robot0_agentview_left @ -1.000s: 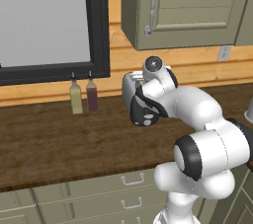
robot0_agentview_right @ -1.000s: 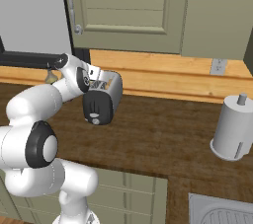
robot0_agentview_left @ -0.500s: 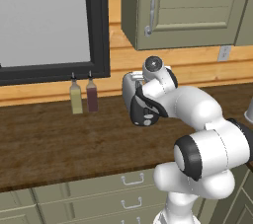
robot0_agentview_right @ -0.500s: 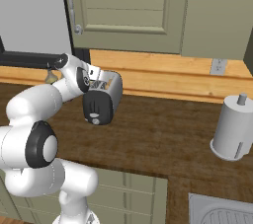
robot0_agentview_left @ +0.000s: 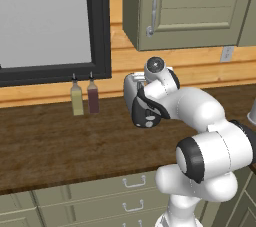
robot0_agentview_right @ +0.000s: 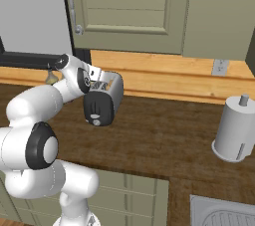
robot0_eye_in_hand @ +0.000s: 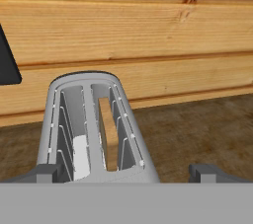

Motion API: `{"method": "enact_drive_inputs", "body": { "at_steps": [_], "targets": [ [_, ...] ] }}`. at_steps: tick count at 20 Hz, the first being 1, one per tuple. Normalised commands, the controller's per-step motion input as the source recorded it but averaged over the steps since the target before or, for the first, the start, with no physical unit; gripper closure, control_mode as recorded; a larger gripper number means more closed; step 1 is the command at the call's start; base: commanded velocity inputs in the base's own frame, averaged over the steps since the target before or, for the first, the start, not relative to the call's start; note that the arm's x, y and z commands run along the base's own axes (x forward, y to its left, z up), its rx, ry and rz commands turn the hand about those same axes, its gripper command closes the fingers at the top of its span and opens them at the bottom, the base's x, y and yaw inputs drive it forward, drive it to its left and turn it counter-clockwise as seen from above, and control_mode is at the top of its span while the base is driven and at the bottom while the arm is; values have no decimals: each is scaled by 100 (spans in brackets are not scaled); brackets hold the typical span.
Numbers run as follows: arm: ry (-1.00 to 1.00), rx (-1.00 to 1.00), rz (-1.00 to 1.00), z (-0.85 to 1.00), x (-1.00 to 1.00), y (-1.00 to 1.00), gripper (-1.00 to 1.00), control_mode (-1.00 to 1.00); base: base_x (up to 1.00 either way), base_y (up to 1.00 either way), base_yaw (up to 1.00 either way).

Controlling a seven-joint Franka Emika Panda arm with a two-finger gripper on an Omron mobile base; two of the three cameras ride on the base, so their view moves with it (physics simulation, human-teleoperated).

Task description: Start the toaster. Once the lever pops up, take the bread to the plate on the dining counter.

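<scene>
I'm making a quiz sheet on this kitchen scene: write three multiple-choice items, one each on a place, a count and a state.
1. Where is the bread?
A. in a toaster slot
B. flat on the counter
C. inside the sink

2. How many slim bottles stand below the window?
A. one
B. two
C. four

3. How is the gripper?
A. shut on the bread
B. shut on a bottle
C. open, its tips wide apart

Key: 1 A, the tan slice stands in a slot; 2 B, one yellowish, one dark red; 3 C, the hand view shows nothing gripped.
</scene>
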Motion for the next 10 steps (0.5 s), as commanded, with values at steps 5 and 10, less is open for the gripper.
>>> {"method": "enact_drive_inputs", "body": {
  "at_steps": [5, 10],
  "targets": [
    [0, 0, 0, 0, 0, 0, -100, -100, 0, 0, 0],
    [0, 0, 0, 0, 0, 0, -100, -100, 0, 0, 0]
  ]
}}
